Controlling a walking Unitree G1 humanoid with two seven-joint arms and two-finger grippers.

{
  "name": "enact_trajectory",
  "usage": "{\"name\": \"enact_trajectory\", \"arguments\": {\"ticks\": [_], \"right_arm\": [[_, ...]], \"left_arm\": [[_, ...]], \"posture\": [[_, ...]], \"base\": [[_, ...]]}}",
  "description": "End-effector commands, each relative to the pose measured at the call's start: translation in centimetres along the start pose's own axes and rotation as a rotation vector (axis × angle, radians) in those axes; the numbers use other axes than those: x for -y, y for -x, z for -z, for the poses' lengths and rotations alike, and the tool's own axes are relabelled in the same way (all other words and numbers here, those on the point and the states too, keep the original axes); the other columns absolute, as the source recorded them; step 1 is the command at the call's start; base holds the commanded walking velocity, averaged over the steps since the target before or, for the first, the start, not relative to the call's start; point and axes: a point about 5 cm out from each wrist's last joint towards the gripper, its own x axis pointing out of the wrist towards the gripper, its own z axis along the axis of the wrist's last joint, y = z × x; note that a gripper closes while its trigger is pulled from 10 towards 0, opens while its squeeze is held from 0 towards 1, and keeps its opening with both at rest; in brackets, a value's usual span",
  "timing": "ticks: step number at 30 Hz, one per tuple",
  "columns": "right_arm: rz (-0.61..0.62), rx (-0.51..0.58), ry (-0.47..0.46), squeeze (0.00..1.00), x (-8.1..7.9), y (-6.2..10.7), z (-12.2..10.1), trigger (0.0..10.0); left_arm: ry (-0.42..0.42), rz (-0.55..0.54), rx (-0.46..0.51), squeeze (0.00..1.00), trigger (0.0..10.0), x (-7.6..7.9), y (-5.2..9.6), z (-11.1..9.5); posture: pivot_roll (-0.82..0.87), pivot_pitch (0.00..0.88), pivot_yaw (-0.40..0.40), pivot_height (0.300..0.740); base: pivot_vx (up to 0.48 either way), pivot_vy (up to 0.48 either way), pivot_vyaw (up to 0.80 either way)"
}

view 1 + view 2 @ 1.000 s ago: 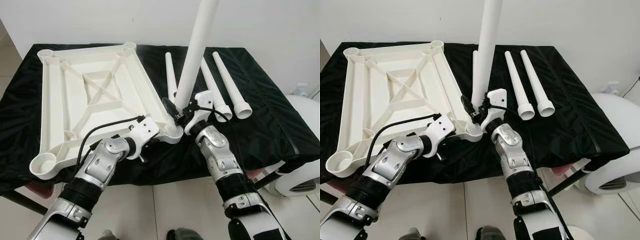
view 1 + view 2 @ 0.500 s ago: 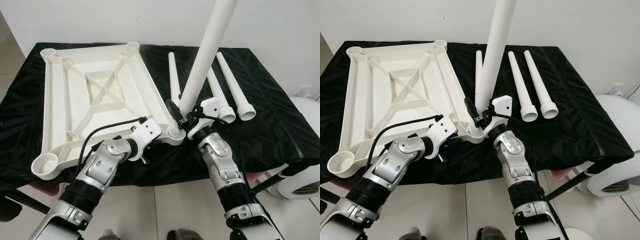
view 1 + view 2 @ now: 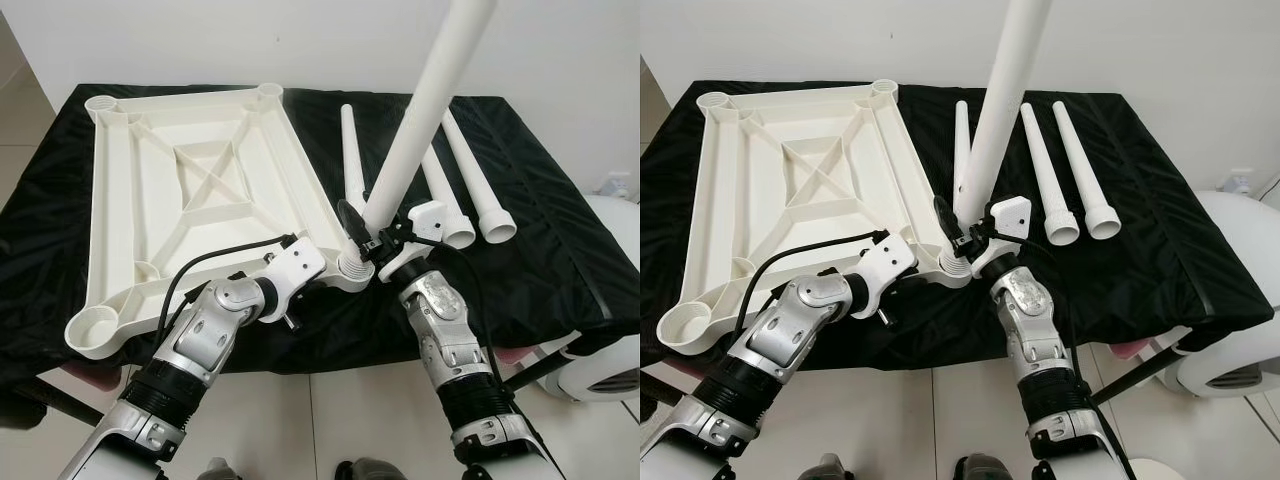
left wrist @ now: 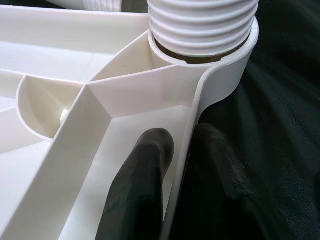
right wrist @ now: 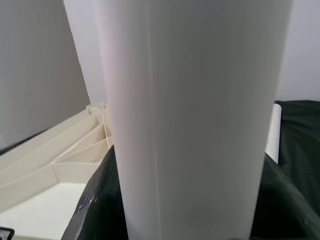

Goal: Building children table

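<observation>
The right gripper [image 3: 372, 238], clamped round the table leg [image 3: 420, 125], held its threaded foot in the tabletop's corner socket [image 3: 352, 268], long axis leaning rightward off plumb, while the left gripper [image 4: 172, 165] pinched the adjoining rim.

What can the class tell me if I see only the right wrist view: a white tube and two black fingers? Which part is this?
Observer: It is a table leg, held by the right gripper near its base.
Operator: Is it seated?
Observer: Its threaded end sits in the tabletop's near corner socket, and the leg leans right.
Operator: Is the tabletop braced?
Observer: The left gripper pinches its rim beside that socket.
Operator: Any legs left?
Observer: Three legs lie on the black cloth.
</observation>
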Motion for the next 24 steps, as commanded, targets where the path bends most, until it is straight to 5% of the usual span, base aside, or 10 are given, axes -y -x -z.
{"name": "enact_trajectory", "arguments": {"ticks": [1, 15, 24], "right_arm": [[0.153, -0.202, -0.046, 0.0, 2.8, 3.2, 3.5, 10.0], [0.016, -0.221, 0.112, 0.0, 2.3, 1.6, 2.6, 10.0], [-0.007, -0.259, 0.113, 0.0, 2.3, 1.2, 3.0, 10.0]], "left_arm": [[0.014, 0.058, -0.006, 0.0, 10.0, 0.7, 0.1, 0.4], [0.013, 0.057, -0.002, 0.0, 10.0, 0.7, 0.0, 0.2], [0.015, 0.053, -0.002, 0.0, 10.0, 0.7, 0.0, 0.2]], "posture": [[-0.02, 0.041, -0.022, 0.74], [-0.02, 0.036, -0.022, 0.74], [-0.01, 0.036, -0.026, 0.74]], "base": [[0.0, 0.0, 0.0], [0.0, 0.0, 0.0], [0.0, 0.0, 0.0]]}}
